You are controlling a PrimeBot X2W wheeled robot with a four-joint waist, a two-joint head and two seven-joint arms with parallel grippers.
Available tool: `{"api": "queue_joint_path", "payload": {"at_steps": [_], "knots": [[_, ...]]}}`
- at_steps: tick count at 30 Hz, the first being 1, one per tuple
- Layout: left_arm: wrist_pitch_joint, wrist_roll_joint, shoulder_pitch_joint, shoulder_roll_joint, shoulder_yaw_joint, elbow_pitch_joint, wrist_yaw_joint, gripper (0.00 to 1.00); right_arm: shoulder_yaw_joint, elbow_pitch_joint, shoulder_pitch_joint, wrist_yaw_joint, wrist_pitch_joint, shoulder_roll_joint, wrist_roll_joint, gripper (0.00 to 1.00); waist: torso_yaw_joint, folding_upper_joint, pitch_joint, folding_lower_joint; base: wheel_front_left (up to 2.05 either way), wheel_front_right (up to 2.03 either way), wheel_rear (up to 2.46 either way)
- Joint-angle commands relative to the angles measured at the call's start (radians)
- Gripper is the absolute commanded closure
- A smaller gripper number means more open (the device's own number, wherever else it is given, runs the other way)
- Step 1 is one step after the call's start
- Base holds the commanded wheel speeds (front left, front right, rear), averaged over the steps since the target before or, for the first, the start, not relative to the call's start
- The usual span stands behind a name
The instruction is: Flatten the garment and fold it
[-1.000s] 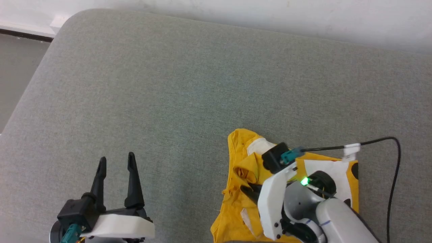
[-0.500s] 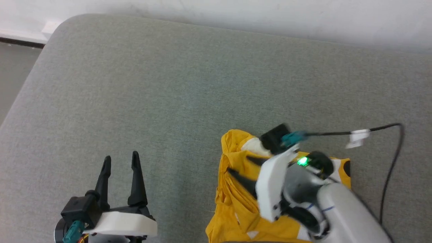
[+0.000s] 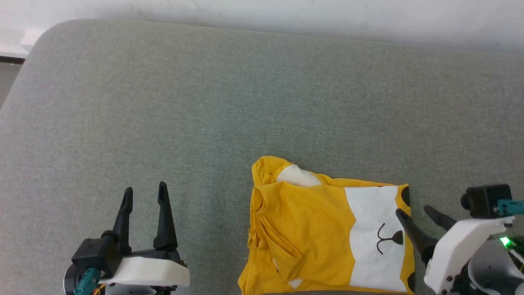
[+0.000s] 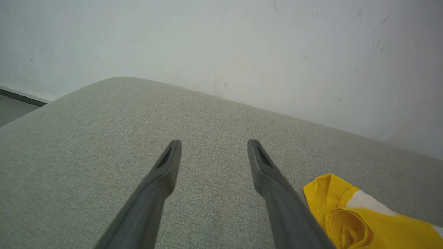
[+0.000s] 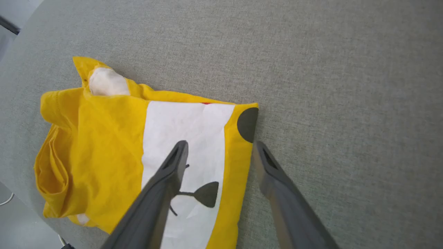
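Observation:
The garment (image 3: 311,229), a bright yellow T-shirt with a white patch and a black cartoon nose and mouth, lies folded into a compact block on the grey cushion near its front edge; it is also in the right wrist view (image 5: 114,145) and the left wrist view (image 4: 367,221). Its left side is bunched in loose folds. My right gripper (image 3: 412,210) is open above the garment's right edge, one finger over the white patch, holding nothing; its fingers straddle that edge (image 5: 219,144). My left gripper (image 3: 146,189) is open and empty over bare cushion, well left of the garment (image 4: 213,142).
The grey fabric cushion (image 3: 204,102) spreads wide behind and left of the garment. A pale wall (image 3: 286,16) runs along its far edge. The cushion's rounded corner (image 3: 37,37) is at the far left, with floor beyond it.
My right gripper opened, let go of the garment and drew back to the right. The garment now lies uncovered and flatter. The camera has shifted a little, so the whole picture moved.

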Motion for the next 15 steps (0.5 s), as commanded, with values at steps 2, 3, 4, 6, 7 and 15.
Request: {"api": "queue_joint_path", "payload": {"at_steps": [2, 3, 4, 6, 7, 15], "knots": [[-0.005, 0.007, -0.005, -0.004, -0.003, -0.002, -0.01, 0.0, -0.015, 0.001, 0.028, -0.001, -0.007, 0.011, -0.019, 0.0, -0.001, 0.0, 0.008, 0.0, 0.0, 0.0, 0.0], [-0.005, 0.008, -0.008, -0.004, -0.005, -0.002, -0.012, 0.0, -0.016, 0.01, 0.039, -0.001, -0.01, 0.011, -0.03, 0.0, 0.0, 0.0, 0.009, 0.0, 0.0, 0.0, 0.0], [-0.005, 0.01, -0.011, -0.002, -0.007, -0.002, -0.014, 0.0, -0.022, 0.024, 0.046, -0.001, -0.014, 0.016, -0.034, 0.0, 0.003, 0.0, 0.01, 0.0, 0.0, 0.0, 0.0], [-0.005, 0.018, -0.018, 0.002, -0.01, -0.007, -0.017, 0.0, -0.032, 0.059, 0.052, -0.001, -0.026, 0.021, -0.053, 0.0, 0.011, 0.0, 0.008, 0.0, 0.0, 0.0, 0.0], [-0.005, 0.02, -0.02, 0.003, -0.01, -0.01, -0.018, 0.0, -0.033, 0.08, 0.054, -0.001, -0.031, 0.022, -0.06, 0.0, 0.015, 0.0, 0.007, 0.0, 0.0, 0.0, 0.0], [-0.004, 0.024, -0.019, 0.017, -0.019, -0.018, -0.033, 0.0, -0.002, 0.258, 0.024, -0.001, -0.046, 0.051, -0.033, 0.0, 0.043, 0.0, -0.009, 0.0, 0.0, 0.0, 0.0]]}}
